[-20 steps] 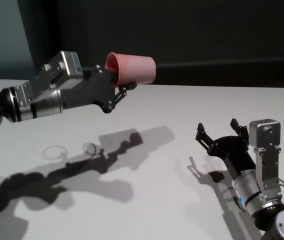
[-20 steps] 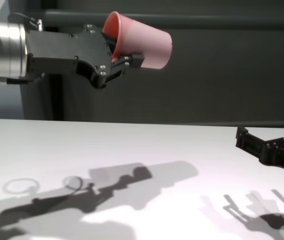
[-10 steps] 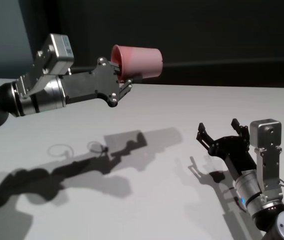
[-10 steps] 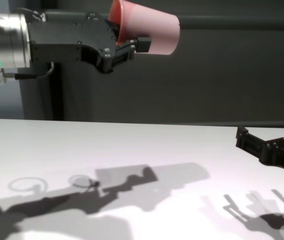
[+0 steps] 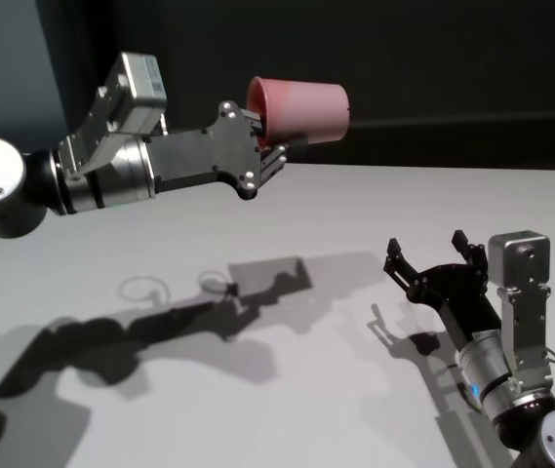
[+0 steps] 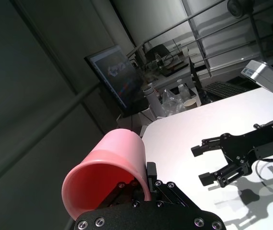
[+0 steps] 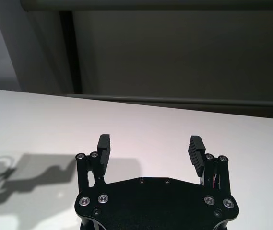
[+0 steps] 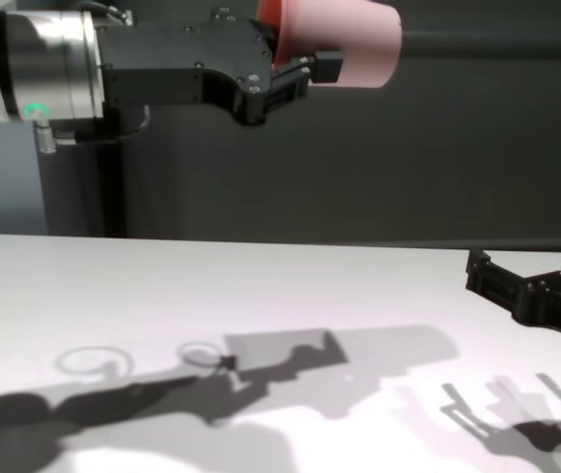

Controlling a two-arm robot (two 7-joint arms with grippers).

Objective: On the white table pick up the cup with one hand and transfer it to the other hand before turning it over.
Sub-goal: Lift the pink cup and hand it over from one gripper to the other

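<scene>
Left end effector (image 5: 269, 148) grips the cup (image 5: 301, 109) by its rim, high above the desk (image 5: 287, 390), long axis horizontal, base toward the right end effector (image 5: 431, 255), released, low near the right edge.

The top of the cup (image 8: 334, 34) was cut off by the upper edge in the chest view — its rim could not be seen whole there. In the left wrist view, the left gripper (image 6: 141, 184) had one finger tucked inside the cup, so that finger was mostly hidden. The right gripper (image 8: 534, 281) ran off the right edge in the chest view. Far behind the white table (image 6: 213, 124), small things sat on a desk — too tiny and blurry to name.
</scene>
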